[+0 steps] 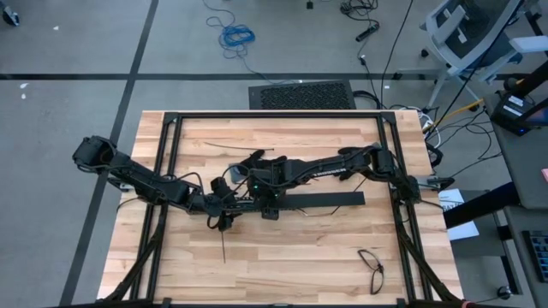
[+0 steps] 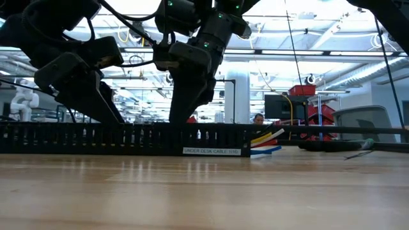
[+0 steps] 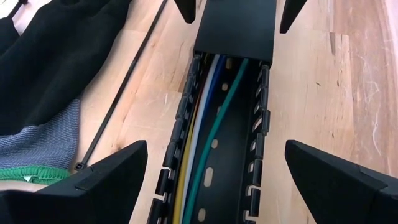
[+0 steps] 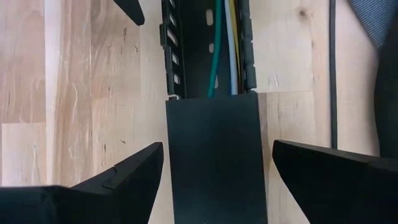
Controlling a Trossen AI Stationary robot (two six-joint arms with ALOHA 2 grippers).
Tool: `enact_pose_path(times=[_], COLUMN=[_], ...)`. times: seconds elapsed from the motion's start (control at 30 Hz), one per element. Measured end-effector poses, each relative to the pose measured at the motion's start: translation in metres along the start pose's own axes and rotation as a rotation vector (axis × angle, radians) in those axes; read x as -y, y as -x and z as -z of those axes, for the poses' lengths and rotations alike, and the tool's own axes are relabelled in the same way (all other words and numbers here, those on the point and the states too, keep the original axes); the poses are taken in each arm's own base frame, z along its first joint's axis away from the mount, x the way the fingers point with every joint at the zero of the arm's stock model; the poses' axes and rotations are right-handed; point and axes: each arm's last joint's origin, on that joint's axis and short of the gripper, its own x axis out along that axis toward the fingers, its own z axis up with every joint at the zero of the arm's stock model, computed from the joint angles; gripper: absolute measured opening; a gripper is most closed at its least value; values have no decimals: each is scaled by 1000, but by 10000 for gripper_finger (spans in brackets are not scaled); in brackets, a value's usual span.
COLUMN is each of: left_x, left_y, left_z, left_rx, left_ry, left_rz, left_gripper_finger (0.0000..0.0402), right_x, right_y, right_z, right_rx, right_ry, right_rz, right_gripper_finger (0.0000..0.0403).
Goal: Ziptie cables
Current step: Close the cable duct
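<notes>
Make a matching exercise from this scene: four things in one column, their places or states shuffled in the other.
1. green cable
2. zip tie
3. blue cable coil
4. left gripper

A. on the floor
B. inside the slotted duct
C. open, astride the duct
D. flat on the tabletop beside the duct

Pairs: 1-B, 2-D, 3-A, 4-C

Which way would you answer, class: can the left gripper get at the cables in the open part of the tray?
Probably yes: the left gripper is open astride the tray, with the cables uncovered below it.
</notes>
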Motion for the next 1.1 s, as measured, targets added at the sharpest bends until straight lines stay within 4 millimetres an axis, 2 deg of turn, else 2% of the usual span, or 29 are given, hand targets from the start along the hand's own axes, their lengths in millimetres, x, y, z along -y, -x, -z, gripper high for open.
enact_pose_path(times=[0.37, 0.6, 1.1], left_x=[0, 0, -1], left_y=[0, 0, 0], left_z=[0, 0, 2], left_rx=[5, 2, -10], left_ry=[-1, -2, -8], left_rz=[-11, -13, -23], left_gripper_finger=[374, 374, 374], right_x=[0, 1, 1], right_y=[0, -9, -9], right_z=[0, 3, 3], right_rx=[0, -14, -17], right_ry=[4, -3, 1], right_rz=[-6, -24, -26], right_gripper_finger=[290, 290, 290])
